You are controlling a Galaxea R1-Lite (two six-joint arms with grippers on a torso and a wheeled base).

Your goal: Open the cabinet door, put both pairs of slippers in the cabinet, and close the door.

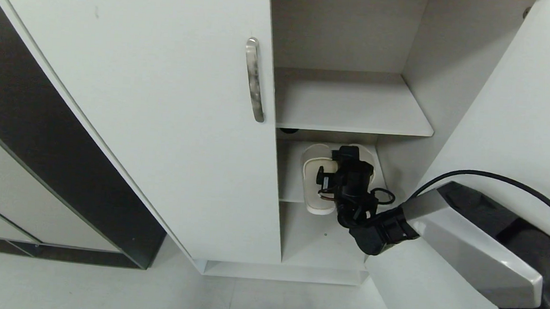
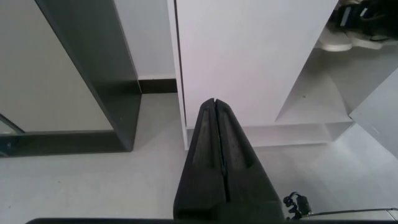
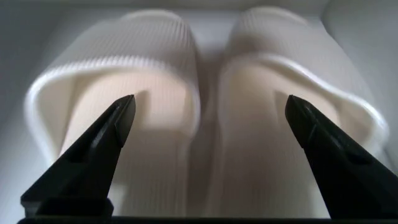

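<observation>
While the cabinet's (image 1: pixel 340 29) right door (image 1: pixel 521 117) stands swung wide open, its left door (image 1: pixel 140 93) is closed, with a curved metal handle (image 1: pixel 255 79) set upright near its inner edge. Inside the cabinet are a bare upper shelf (image 1: pixel 349 104) and a lower shelf (image 1: pixel 290 174) under it. The slippers (image 3: pixel 155 74) lie on that lower shelf, one pair side by side with toes pointing at the cabinet's back wall. They are cream-white and soft-looking, with thick rounded soles. Broad ribbed straps arch over the front, and the smooth footbeds are a slightly warmer tone. The two touch or nearly touch along their inner sides. The heel of the one nearer the closed door reaches the front edge of the shelf.

The right gripper (image 3: pixel 211 106) is inside the cabinet just above the pair. Its jaws are spread wide, one dark finger (image 3: pixel 93 155) over each slipper, and they clamp nothing. Whether the fingers touch the footbeds cannot be told.

The left gripper (image 2: pixel 214 106) hangs outside the cabinet in front of the closed door, above the pale floor (image 2: pixel 93 180), with its jaws pressed together on nothing.
</observation>
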